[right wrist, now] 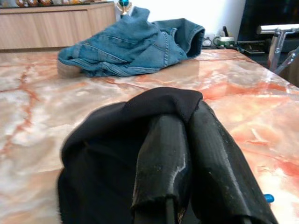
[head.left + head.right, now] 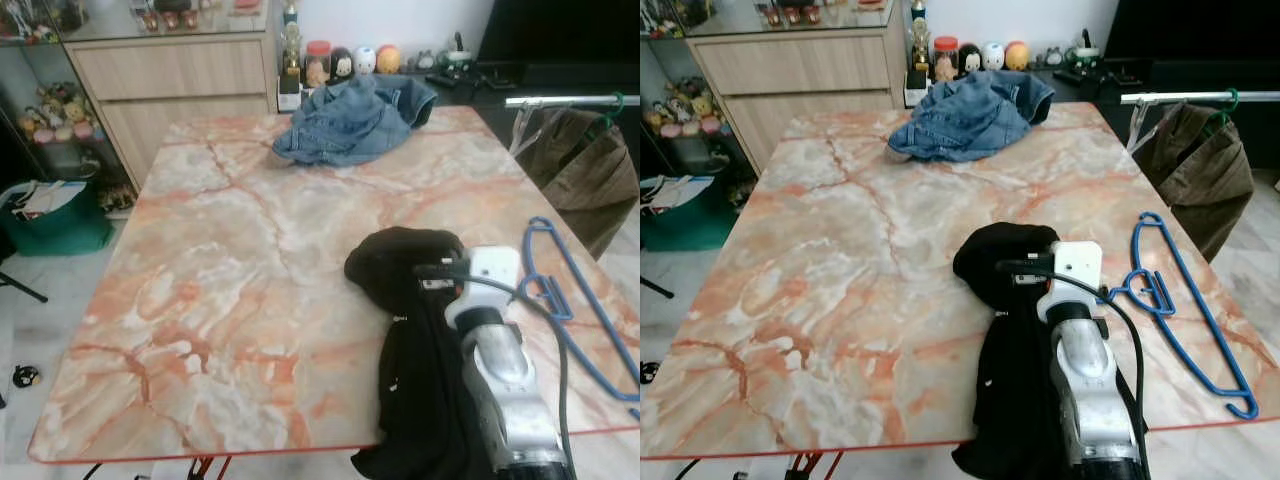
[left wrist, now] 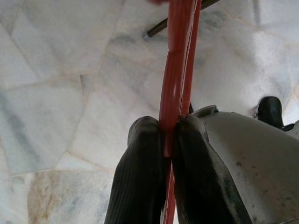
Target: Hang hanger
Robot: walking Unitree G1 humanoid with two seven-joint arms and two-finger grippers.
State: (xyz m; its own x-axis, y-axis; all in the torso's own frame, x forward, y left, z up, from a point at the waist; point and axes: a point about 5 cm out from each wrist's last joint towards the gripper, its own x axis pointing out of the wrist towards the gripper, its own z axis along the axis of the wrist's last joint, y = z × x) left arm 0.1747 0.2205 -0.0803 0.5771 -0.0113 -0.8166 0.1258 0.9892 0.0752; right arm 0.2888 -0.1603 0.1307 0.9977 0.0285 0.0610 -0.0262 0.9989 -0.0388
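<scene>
The right gripper [image 1: 184, 140] has its jaws pressed together on the black garment [image 2: 1010, 260], soft, limp cloth that could slide free or drag off the desk [image 2: 840, 300] edge. The blue hanger [image 2: 1180, 300], thin and smooth, lies flat at three o'clock of it, and might skid on the glossy marble. The left gripper [image 3: 170, 140] pinches a red hanger [image 3: 177, 70] below. A crumpled denim jacket [image 2: 970, 115] sits at twelve o'clock.

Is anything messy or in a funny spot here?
Yes. The black garment lies crumpled and droops over the table's near edge, pinched by the right gripper. The blue hanger lies flat and bare beside it. A denim jacket is heaped at the far end.
</scene>
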